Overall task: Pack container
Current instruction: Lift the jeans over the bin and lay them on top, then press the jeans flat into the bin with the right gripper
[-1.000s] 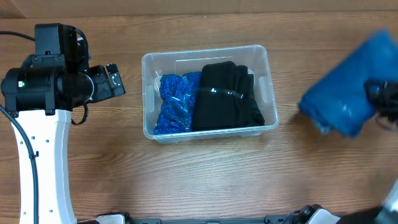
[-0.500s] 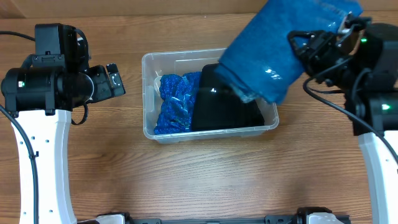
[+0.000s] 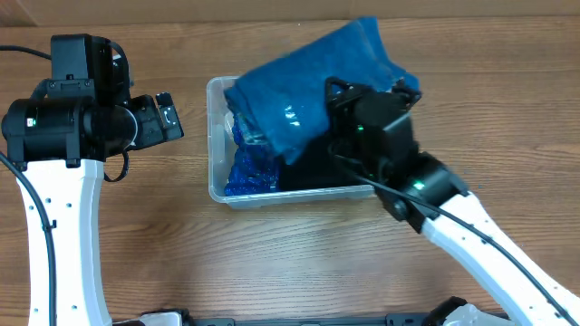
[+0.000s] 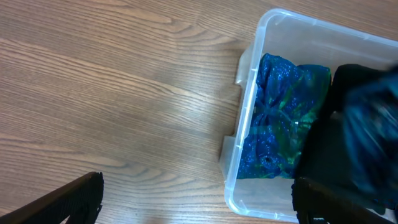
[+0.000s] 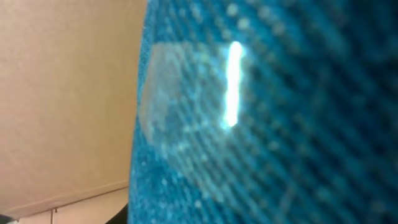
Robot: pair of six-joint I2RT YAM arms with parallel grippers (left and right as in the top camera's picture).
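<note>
The clear plastic container (image 3: 215,172) stands at the table's middle; it also shows in the left wrist view (image 4: 244,130). Inside it lie a crumpled blue bagged item (image 3: 243,168) (image 4: 278,121) on the left and a black folded garment (image 3: 313,174) (image 4: 348,118) on the right. My right gripper (image 3: 343,101) is shut on a large blue bagged cloth (image 3: 299,80), held over the container's top and covering much of it. That cloth fills the right wrist view (image 5: 280,112) and hides the fingers. My left gripper (image 3: 169,116) (image 4: 196,204) is open and empty, left of the container.
Bare wooden table (image 3: 272,263) lies around the container. A cardboard-coloured wall (image 5: 68,93) shows behind the cloth in the right wrist view. The left arm's white link (image 3: 63,235) stands at the table's left side.
My right arm has swung left from the table's right side with the blue cloth, which now hangs over the container. The left arm has not moved.
</note>
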